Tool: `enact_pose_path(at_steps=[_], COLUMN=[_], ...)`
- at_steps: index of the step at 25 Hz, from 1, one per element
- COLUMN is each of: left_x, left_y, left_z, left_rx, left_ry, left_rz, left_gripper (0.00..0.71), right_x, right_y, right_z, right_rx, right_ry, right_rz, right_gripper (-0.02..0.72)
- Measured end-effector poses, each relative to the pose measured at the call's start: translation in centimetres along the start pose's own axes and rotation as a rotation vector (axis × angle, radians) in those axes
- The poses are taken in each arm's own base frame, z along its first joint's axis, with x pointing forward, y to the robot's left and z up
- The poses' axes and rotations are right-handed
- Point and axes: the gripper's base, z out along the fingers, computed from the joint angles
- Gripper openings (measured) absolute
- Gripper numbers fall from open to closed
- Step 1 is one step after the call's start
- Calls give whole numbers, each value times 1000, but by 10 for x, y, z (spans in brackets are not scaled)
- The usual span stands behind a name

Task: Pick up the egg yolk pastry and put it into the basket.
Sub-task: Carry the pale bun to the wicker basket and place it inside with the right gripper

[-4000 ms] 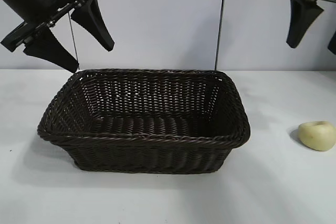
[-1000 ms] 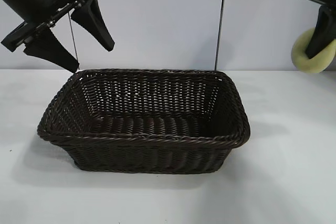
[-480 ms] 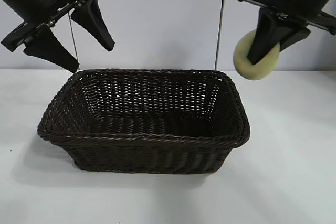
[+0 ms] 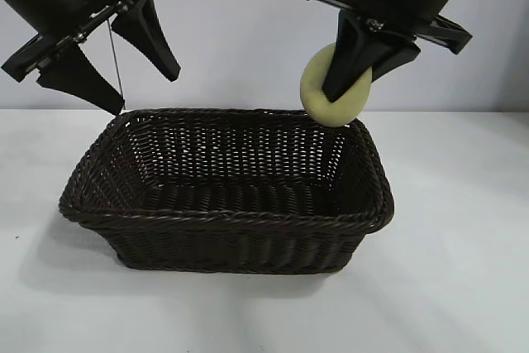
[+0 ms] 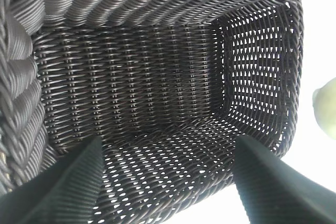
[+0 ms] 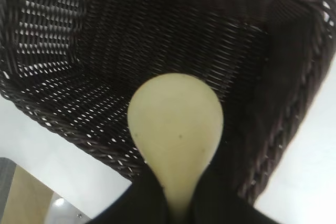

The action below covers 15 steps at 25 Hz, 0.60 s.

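A: Hanging above the basket's [image 4: 225, 192] back right corner – that's the right claw [image 4: 351, 80], w/ the egg yolk pastry [image 4: 331, 107] pinched between its dark fingers [image 4: 345, 64].

B: Pastry off the surface [image 4: 463, 270]?

A: Yes, fully in the air. Its lower edge sits just over the braided rim, at about 2 o'clock from the basket's middle in the outside view. Touching the rim or not, can't tell.

B: And from the right wrist cam?

A: Pastry [image 6: 176, 124] fills the centre, pale yellow, squeezed narrow where the claw grips it, w/ the basket [image 6: 294, 77] interior behind it.

B: Left claw?

A: Left claw [image 4: 111, 55] is up at approx. 10 o'clock, above the basket's back left corner, fingers spread wide, holding nothing. Left wrist cam looks into the basket [image 5: 131, 82] past both fingers [image 5: 63, 187]; a sliver of pastry [image 5: 326, 106] shows at the picture's edge.

B: Basket itself?

A: Sits flat on the white surface, nothing inside it.
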Motion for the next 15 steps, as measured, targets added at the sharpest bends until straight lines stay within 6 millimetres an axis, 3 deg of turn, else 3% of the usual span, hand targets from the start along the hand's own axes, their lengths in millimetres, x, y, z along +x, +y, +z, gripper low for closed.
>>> enact_pose_path(at_steps=[10,15], left_x=[0,0], left_y=[0,0], left_z=[0,0], left_rx=[0,0], left_ry=[0,0], left_rz=[0,0], left_gripper=[508,508], right_x=[1,1], right_y=[-17,-21], right_z=[71,83], right_rx=[-65,-65], right_ry=[84,95], right_rz=[114,131], right_gripper=[24,24])
